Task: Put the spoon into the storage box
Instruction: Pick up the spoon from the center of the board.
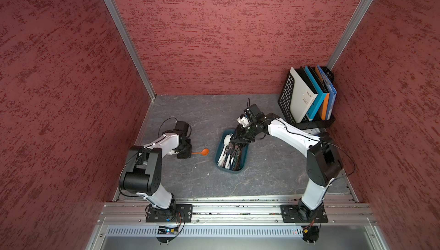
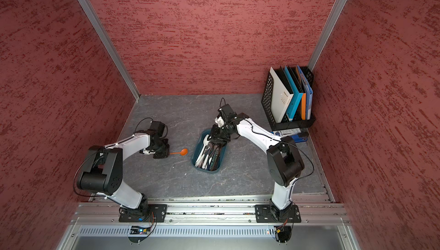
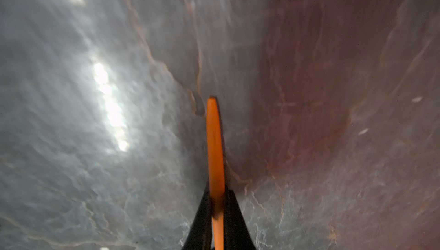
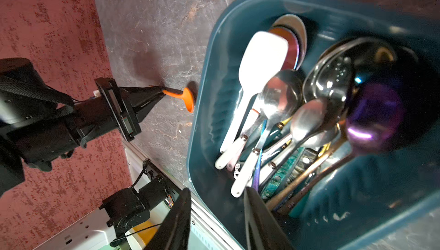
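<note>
An orange spoon (image 1: 205,151) (image 2: 184,151) lies on the grey marbled table, left of the storage box, bowl toward the box. My left gripper (image 1: 189,153) (image 2: 168,153) is low on the table and shut on the spoon's handle; in the left wrist view the handle (image 3: 215,141) runs out between the closed fingers of that gripper (image 3: 217,191). The dark teal storage box (image 1: 232,170) (image 2: 207,170) (image 4: 209,118) holds several metal and white utensils. My right gripper (image 1: 234,141) (image 2: 212,141) (image 4: 216,190) hangs open over the box's far end, its fingers clear of the rim and holding nothing.
A black mesh file rack (image 1: 285,94) (image 2: 267,94) with upright folders stands in the back right corner, with a blue item flat on the table beside it. Red textured walls enclose three sides. An aluminium rail (image 1: 238,209) carrying both arm bases runs along the front.
</note>
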`<state>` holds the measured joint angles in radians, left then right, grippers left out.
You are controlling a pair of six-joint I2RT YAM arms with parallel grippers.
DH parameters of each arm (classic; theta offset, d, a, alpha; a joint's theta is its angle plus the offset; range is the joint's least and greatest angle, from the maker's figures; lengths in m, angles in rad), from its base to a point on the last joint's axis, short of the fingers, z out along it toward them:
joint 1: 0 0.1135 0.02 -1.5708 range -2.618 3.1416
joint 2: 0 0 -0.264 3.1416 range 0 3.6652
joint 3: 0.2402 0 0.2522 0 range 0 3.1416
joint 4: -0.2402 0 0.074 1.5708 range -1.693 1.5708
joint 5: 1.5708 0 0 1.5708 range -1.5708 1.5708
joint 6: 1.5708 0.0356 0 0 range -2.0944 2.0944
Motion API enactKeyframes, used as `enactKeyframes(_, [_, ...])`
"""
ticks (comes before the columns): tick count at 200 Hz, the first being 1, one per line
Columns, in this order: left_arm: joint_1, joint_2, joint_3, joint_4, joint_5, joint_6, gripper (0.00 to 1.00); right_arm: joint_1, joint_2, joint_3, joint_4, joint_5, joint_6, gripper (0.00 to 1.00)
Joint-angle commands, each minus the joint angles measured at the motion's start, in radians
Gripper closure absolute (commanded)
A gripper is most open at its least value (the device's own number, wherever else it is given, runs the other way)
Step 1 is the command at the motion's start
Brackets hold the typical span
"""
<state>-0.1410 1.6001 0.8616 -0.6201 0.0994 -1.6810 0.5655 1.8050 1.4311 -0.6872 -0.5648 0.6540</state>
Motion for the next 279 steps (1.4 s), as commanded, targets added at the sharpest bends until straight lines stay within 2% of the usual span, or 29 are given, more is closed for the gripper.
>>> enactKeyframes(1, [-0.040, -0.003, -0.035, 0.026, 0.055, -0.082, 0.93, -0.008, 0.007, -0.022, 0.078, -0.022, 0.045, 0.61])
enactKeyframes(37, [-0.072, -0.051, -0.040, 0.039, 0.054, -0.137, 0.94, -0.007, -0.003, -0.055, 0.138, -0.026, 0.069, 0.61])
enactKeyframes(94, [-0.057, -0.161, -0.074, 0.027, 0.021, -0.164, 0.95, 0.008, 0.008, -0.042, 0.160, -0.014, 0.073, 0.60])
enactKeyframes(128, [-0.071, -0.188, -0.051, 0.036, 0.020, -0.222, 0.95, 0.045, -0.010, -0.077, 0.277, 0.017, 0.047, 0.59])
enactKeyframes(157, [-0.105, -0.186, -0.007, 0.038, 0.012, -0.258, 0.95, 0.059, -0.089, -0.237, 0.497, 0.096, 0.109, 0.56])
enactKeyframes(191, [-0.146, -0.172, 0.058, 0.039, -0.001, -0.288, 0.95, 0.059, -0.143, -0.283, 0.551, 0.172, 0.078, 0.53])
enactKeyframes(240, [-0.193, -0.096, 0.162, 0.068, -0.009, -0.331, 0.94, 0.068, -0.216, -0.453, 0.886, 0.193, 0.140, 0.50])
enactKeyframes(257, [-0.218, -0.053, 0.211, 0.077, -0.009, -0.345, 0.94, 0.068, -0.243, -0.508, 0.976, 0.220, 0.121, 0.49])
enactKeyframes(279, [-0.242, -0.008, 0.266, 0.082, -0.006, -0.359, 0.94, 0.060, -0.287, -0.541, 0.996, 0.296, 0.031, 0.46])
